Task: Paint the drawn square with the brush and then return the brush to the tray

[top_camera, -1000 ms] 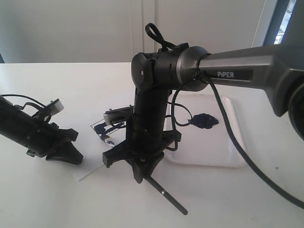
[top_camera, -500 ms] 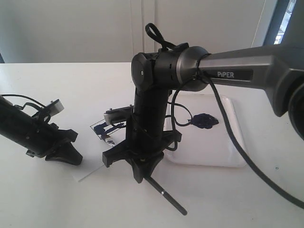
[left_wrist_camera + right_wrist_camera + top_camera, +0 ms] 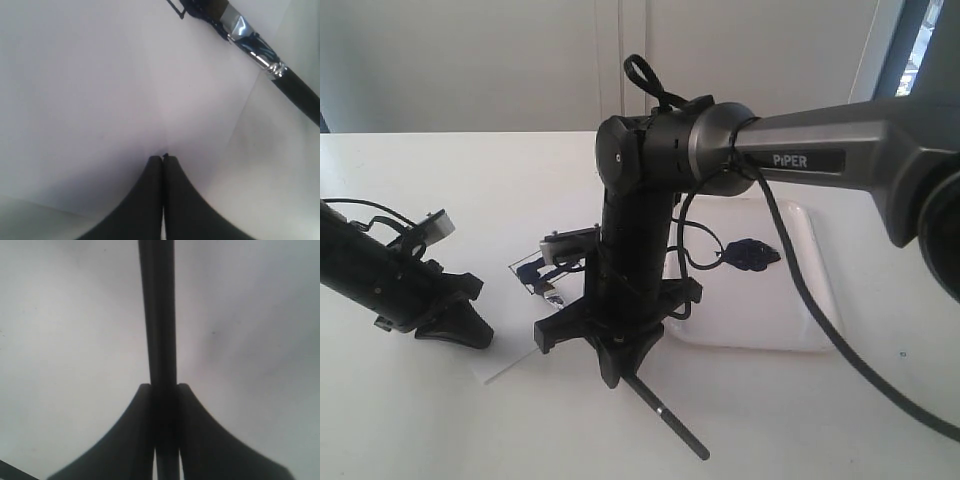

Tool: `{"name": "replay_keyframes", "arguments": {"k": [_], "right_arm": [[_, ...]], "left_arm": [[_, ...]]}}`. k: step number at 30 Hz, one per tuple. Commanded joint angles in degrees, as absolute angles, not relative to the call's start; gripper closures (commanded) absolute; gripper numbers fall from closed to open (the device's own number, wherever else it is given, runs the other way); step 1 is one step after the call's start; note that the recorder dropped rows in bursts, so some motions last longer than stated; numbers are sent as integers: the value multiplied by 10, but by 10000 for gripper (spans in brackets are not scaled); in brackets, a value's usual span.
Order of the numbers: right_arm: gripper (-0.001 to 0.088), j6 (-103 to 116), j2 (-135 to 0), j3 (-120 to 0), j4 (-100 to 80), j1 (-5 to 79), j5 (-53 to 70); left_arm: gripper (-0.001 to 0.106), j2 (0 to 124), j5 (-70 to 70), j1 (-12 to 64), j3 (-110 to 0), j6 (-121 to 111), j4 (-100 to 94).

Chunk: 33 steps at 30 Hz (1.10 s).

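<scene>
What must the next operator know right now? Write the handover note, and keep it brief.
Left tool: shut, empty, low over the paper.
Right tool: shut on the brush, bristles down at the drawn square.
Tray: to the right of the paper, with a dark paint blob in it and no brush.
Done: some dark paint is on the square; how much of it is covered cannot be told.
Left: finish the fill if needed, then lay the brush in the tray.
</scene>
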<state>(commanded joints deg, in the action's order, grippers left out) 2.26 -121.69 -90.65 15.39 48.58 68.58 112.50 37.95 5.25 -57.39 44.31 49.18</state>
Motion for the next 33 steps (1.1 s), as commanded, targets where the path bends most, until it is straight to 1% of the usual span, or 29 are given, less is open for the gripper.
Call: {"name": "replay_keyframes", "arguments": {"k": [9,22,26,30,33], "right_arm": [[868,58,-1217,-907,117,473,675],[868,66,-1217,-907,118,445,659],[868,26,-1211,-907,137,446,636],[868,-3,-1182,-908,178,447,587],[868,-13,-1169,-913,178,447,591]], "left_arm": [[1053,1125,382,52,-574,443,492],[1053,1125,384,52,-574,444,492],[1053,1125,384,52,-574,448,492],[1053,1125,386,52,-574,449,492],[1053,1120,394,52,-574,464,501]]}}
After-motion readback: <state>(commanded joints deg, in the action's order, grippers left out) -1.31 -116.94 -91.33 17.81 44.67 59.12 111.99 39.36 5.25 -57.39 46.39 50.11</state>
